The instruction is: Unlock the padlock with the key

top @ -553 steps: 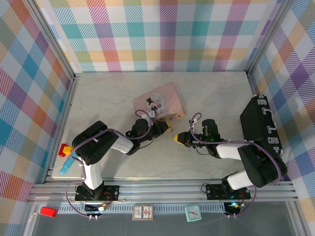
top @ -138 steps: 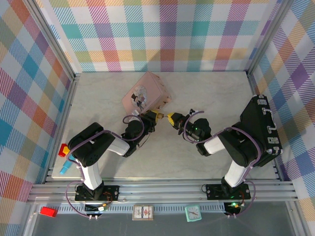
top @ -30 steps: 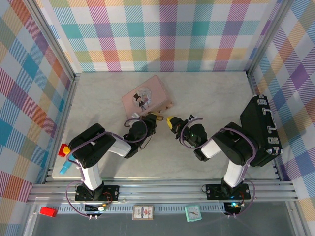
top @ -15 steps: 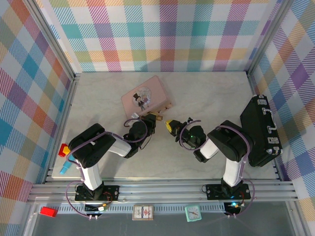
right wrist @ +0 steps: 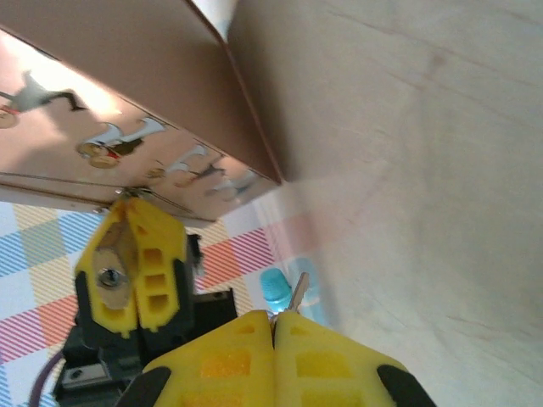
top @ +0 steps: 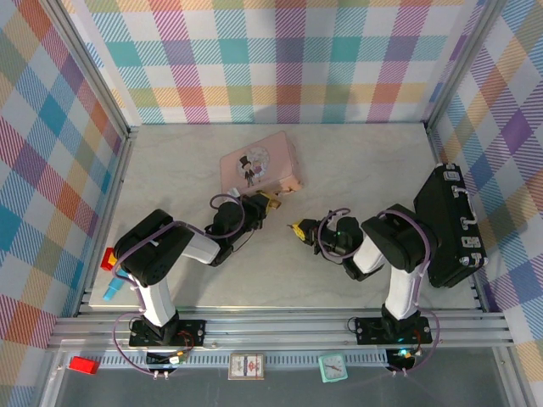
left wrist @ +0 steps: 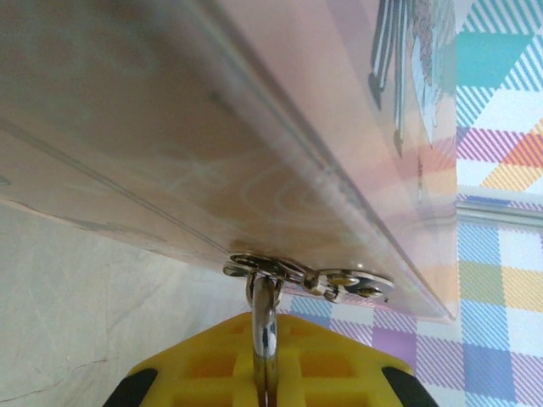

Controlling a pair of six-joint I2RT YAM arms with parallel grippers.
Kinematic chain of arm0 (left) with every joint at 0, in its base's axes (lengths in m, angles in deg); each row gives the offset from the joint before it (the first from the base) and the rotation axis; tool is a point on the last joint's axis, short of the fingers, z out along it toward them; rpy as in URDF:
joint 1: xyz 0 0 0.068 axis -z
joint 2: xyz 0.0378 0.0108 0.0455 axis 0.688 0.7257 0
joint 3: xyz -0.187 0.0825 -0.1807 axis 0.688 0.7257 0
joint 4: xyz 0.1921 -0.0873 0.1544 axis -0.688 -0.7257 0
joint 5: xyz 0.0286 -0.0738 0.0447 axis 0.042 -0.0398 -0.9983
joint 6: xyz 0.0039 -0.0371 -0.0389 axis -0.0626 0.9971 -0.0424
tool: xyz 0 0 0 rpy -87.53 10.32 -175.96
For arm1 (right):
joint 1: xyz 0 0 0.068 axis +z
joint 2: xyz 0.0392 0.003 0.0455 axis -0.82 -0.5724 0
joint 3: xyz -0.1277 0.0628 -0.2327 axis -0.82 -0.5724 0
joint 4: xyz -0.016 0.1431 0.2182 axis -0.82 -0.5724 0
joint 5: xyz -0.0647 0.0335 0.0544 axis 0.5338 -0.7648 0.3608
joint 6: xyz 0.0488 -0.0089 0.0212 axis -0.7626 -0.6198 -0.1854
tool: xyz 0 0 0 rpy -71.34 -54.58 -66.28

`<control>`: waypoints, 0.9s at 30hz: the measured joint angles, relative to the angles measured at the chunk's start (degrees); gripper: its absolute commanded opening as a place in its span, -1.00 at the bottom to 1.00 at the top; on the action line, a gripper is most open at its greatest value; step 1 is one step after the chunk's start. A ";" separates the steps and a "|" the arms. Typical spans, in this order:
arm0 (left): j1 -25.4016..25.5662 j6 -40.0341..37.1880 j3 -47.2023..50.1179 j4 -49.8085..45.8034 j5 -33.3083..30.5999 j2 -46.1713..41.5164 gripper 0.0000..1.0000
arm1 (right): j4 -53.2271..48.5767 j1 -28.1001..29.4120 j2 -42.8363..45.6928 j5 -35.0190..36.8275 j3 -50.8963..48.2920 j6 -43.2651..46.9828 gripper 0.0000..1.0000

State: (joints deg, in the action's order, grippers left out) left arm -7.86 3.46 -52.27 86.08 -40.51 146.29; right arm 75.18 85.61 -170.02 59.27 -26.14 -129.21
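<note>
Both arms stretched out low, elbows bent. Left gripper (top: 271,202) pinched tight, fingers together. Right gripper (top: 297,229) clamped shut too, sitting just right of the left one, their tips angled toward each other, not touching.

Glossy pink tin (top: 259,167), shiny metal padlock (left wrist: 265,326), matt table (top: 356,161).

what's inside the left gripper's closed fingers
The padlock shackle runs from the hasp on the pink tin down into the shut left gripper. The lock's body is visible between its yellow fingers.
</note>
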 measured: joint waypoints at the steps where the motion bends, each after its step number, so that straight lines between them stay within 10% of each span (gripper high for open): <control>1: -0.15 -0.42 -0.13 -0.42 0.55 -0.02 -1.00 | -0.28 -0.15 0.00 -0.28 -0.22 0.13 -1.00; 27: -0.57 5.86 -1.84 3.58 4.02 1.77 -1.00 | -0.68 -0.20 9.31 0.11 6.34 -2.14 -1.00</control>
State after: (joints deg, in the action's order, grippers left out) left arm -8.43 9.31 -54.10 89.67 -36.49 148.06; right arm 74.50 85.41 -160.71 59.38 -19.80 -131.35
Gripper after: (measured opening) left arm 0.075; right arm 0.064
